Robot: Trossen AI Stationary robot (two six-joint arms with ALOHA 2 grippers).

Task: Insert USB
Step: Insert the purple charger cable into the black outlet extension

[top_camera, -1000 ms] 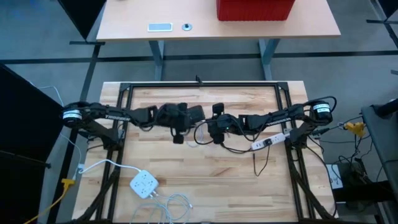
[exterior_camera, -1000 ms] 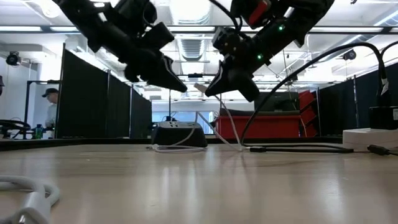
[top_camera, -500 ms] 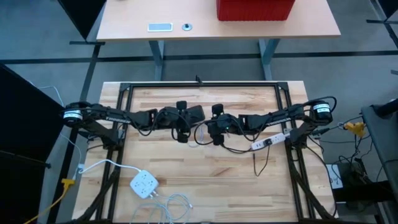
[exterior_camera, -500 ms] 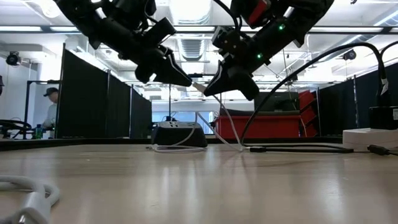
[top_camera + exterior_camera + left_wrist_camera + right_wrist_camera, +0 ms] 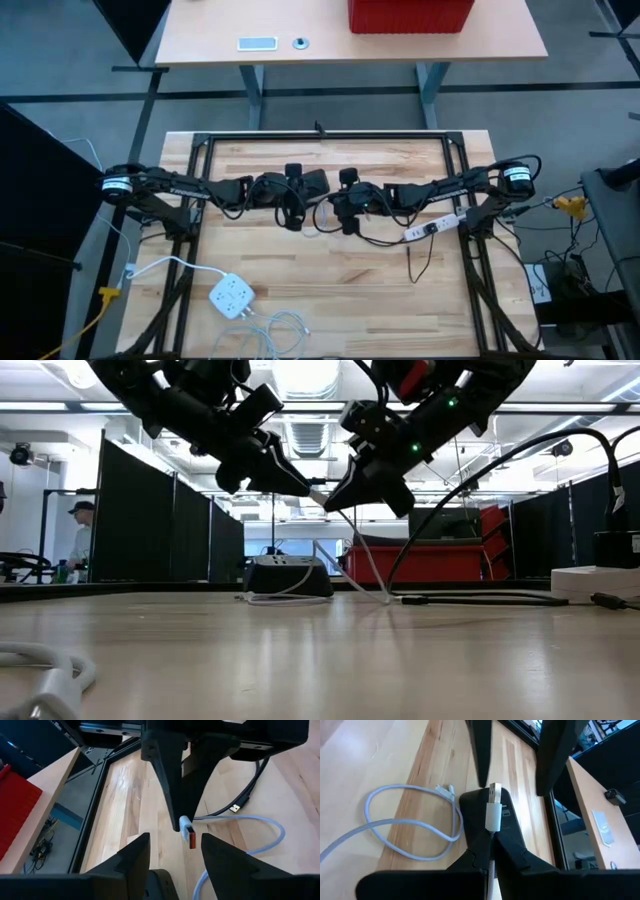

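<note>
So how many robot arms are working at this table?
2. The left arm reaches in from the left side of the table, the right arm from the right side, its jaws holding a white USB plug. They meet above the table's middle. No others show.

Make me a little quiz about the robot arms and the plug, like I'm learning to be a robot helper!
1. True or false: the right gripper is pinching the white USB plug.
2. Pick one. The left gripper is: A) open, with a finger on each side of the plug; B) shut on a cable; C) out of sight.
3. Fill the gap: the box on the far table is coloured ____.

Key: 1 true; 2 A; 3 red.
</note>
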